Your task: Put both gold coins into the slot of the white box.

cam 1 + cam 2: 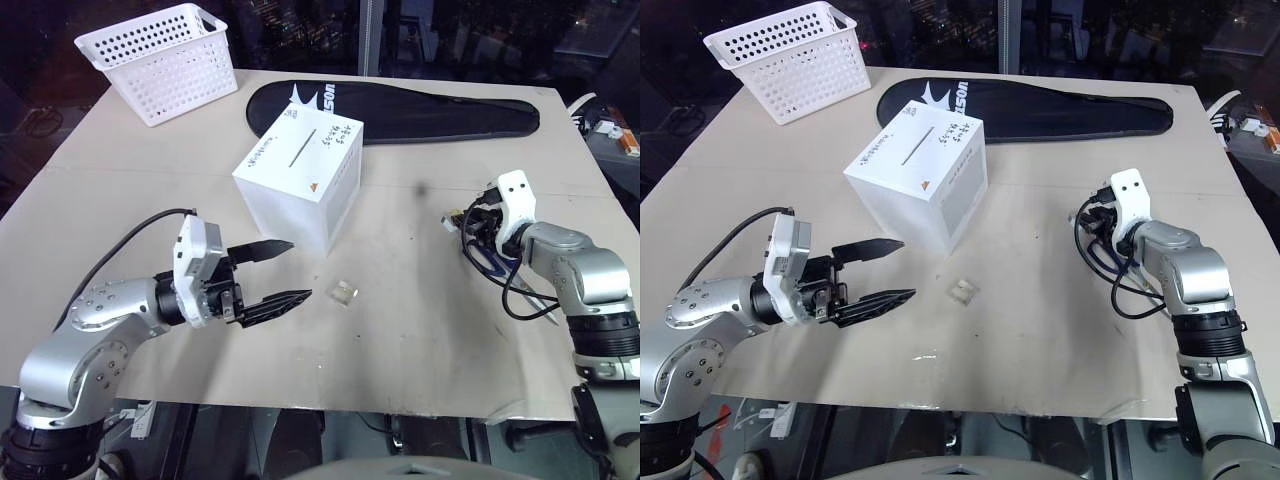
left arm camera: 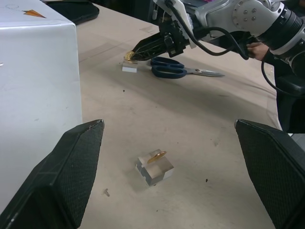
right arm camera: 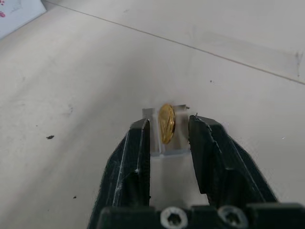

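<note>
Item 1. Beige flat counter point(image 1: 420, 330), carrying all that follows.

Item 2. White cardboard cube box point(image 1: 300, 180), near the counter's middle; thin dark slot point(image 1: 300, 152) on its top face, flanked by small black print; a tiny orange triangle mark near one top edge.

Item 3. First shiny gold coin point(image 3: 167, 123), standing on edge on a small clear plastic cube point(image 3: 164, 143), on the robot's right side of the counter, well apart from the box. Blue-handled scissors point(image 2: 174, 70) lie just beside it.

Item 4. Second gold coin point(image 2: 156, 156), tilted on another clear plastic cube point(image 2: 155, 169), on open counter just beside the box's near corner.

Item 5. Right hand point(image 3: 167, 131): black fingers drawn narrow on either side of the first coin, a small gap visible on each side; not yet pinching it.

Item 6. Left hand point(image 1: 275, 272): fingers spread wide, holding nothing, hovering near the box and pointing toward the second coin.

Item 7. White perforated plastic basket point(image 1: 165, 60) and black racket cover point(image 1: 400, 110), at the far edge.

Risk notes. The coin is thin and on edge: uneven closing would likely tip it off the cube or flick it away. Fingers set too low could clamp the cube instead. A skewed grip would hamper alignment with the narrow slot.
</note>
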You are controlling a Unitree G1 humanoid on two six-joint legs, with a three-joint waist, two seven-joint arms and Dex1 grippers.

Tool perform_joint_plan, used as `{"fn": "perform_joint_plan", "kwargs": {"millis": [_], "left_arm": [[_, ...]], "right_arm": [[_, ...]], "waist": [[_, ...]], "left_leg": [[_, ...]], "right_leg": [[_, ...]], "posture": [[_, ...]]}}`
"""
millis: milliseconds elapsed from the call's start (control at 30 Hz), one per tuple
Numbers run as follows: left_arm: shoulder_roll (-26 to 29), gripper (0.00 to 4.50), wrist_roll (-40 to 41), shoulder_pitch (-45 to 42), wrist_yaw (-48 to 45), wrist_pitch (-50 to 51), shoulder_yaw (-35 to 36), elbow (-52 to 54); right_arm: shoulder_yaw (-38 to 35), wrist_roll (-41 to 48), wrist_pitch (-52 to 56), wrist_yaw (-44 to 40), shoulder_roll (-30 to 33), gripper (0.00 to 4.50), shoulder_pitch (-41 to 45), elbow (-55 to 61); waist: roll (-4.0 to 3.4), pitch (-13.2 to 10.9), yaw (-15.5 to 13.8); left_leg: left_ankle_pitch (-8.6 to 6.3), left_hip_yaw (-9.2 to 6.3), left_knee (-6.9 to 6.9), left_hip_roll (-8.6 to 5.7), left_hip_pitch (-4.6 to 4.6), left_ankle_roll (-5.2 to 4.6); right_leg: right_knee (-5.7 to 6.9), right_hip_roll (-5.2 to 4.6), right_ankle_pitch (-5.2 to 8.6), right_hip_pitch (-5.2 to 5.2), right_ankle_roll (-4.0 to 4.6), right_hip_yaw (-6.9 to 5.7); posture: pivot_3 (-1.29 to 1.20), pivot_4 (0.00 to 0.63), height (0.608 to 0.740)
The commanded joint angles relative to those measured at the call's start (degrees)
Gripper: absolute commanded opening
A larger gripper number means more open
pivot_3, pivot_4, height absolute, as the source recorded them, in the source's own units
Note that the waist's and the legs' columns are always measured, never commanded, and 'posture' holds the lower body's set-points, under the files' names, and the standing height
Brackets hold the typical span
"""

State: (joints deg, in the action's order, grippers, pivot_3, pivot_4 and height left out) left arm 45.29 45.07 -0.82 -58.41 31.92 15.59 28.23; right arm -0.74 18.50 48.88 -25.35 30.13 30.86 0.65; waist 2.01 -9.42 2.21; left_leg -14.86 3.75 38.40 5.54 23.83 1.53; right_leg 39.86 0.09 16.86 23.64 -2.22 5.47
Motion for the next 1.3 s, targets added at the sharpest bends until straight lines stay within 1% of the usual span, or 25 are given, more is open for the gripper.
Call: {"fn": "perform_joint_plan", "kwargs": {"millis": [33,233,333,533,700,800,900,1033,1067,1100,1233,1300], "left_arm": [[0.47,4.5,0.75,0.12,-0.14,-1.19,1.72,1.83],[0.52,4.5,1.56,-1.2,-0.16,-0.74,1.67,0.84],[-0.15,4.5,4.72,-3.96,1.27,1.76,1.46,0.38],[-0.95,4.5,10.42,-10.88,4.11,7.25,-0.81,-1.01],[-3.32,4.5,11.61,-17.42,4.71,9.64,-4.56,-3.4],[-5.18,3.72,12.46,-20.57,3.96,11.06,-7.31,-4.83],[-6.94,2.33,10.81,-23.04,2.68,10.52,-10.4,-5.5],[-9.57,2.33,11.75,-27.41,2.03,11.84,-12.5,-8.06],[-9.9,1.92,11.29,-28.3,1.52,11.71,-12.98,-8.62],[-10.24,1.66,10.89,-29.01,1.54,11.74,-13.37,-9.14],[-10.39,1.66,11.05,-29.86,0.61,12.27,-13.87,-9.58],[-10.86,1.66,11.07,-30.56,0.41,12.5,-14.07,-9.87]], "right_arm": [[-0.73,-0.42,-1.15,-0.45,-0.06,0.04,1.18,0.46],[-1.58,-0.23,-0.69,-0.8,0.14,0.04,0.8,1.26],[-3.49,1.33,-0.32,-1.17,0.46,0.04,-0.42,4.19],[-11.12,11.66,4.4,-4.51,1.07,0.04,-3.45,16.26],[-16.8,26.05,12.89,-6.28,1.57,0.04,-5.52,28.6],[-18.69,35.67,17.17,-4.55,1.19,0.0,-5.64,34.54],[-18.93,45.24,18.98,-1.29,0.85,0.0,-5.28,38.61],[-16.99,54.05,18.04,3.95,1.72,0.0,-4.66,41.02],[-16.33,55.67,17.58,5.16,2.02,0.0,-4.55,41.32],[-15.47,56.98,16.98,6.49,2.07,0.0,-4.47,41.93],[-12.71,59.94,15.02,10.07,3.18,0.0,-4.5,43.03],[-10.98,60.07,13.86,10.81,3.52,0.0,-4.14,42.94]], "waist": [[0.0,0.0,0.0],[0.0,0.0,0.0],[0.0,0.0,-0.05],[-0.02,-0.01,-0.19],[-0.01,-0.01,-0.07],[-0.02,-0.01,0.0],[-0.01,-0.01,-0.03],[-0.01,-0.01,-0.02],[-0.01,-0.01,-0.02],[-0.01,-0.01,0.06],[-0.01,-0.01,0.17],[-0.01,-0.01,0.1]], "left_leg": [[0.0,0.01,0.0,0.0,0.0,0.0],[0.0,0.0,0.0,0.0,0.0,0.0],[0.0,0.0,0.0,0.0,0.0,0.0],[0.0,-0.02,0.0,0.0,0.03,0.0],[0.0,-0.06,0.0,-0.01,0.02,0.0],[0.0,-0.07,0.0,-0.01,0.01,0.0],[0.0,-0.1,0.0,-0.01,0.02,0.0],[0.0,-0.11,0.03,-0.03,0.03,0.0],[0.0,-0.12,0.03,-0.03,0.03,0.0],[0.0,-0.14,0.03,-0.03,0.02,-0.01],[0.0,-0.13,0.0,-0.04,0.03,0.0],[0.0,-0.15,0.0,-0.04,0.04,0.0]], "right_leg": [[0.0,0.0,0.0,0.0,0.0,0.01],[0.0,0.0,0.0,0.0,0.0,0.0],[0.0,0.0,0.0,0.0,0.0,0.0],[0.0,0.0,0.0,0.0,-0.01,-0.01],[0.0,0.0,0.0,-0.03,-0.01,-0.04],[0.01,0.01,0.0,-0.03,-0.01,-0.03],[0.0,0.01,0.0,-0.04,-0.02,-0.05],[0.0,0.01,0.0,-0.06,-0.02,-0.04],[0.01,0.01,0.0,-0.06,-0.02,-0.05],[0.01,0.01,0.0,-0.06,-0.02,-0.06],[-0.01,0.01,0.0,-0.05,-0.02,-0.05],[-0.02,0.01,0.0,-0.05,-0.02,-0.06]], "posture": [[0.0,0.15,0.74],[0.0,0.15,0.74],[0.0,0.15,0.74],[0.0,0.15,0.74],[0.0,0.15,0.74],[0.0,0.15,0.74],[0.0,0.15,0.74],[0.0,0.15,0.74],[0.0,0.15,0.74],[0.0,0.15,0.74],[0.0,0.15,0.74],[0.0,0.15,0.74]]}}
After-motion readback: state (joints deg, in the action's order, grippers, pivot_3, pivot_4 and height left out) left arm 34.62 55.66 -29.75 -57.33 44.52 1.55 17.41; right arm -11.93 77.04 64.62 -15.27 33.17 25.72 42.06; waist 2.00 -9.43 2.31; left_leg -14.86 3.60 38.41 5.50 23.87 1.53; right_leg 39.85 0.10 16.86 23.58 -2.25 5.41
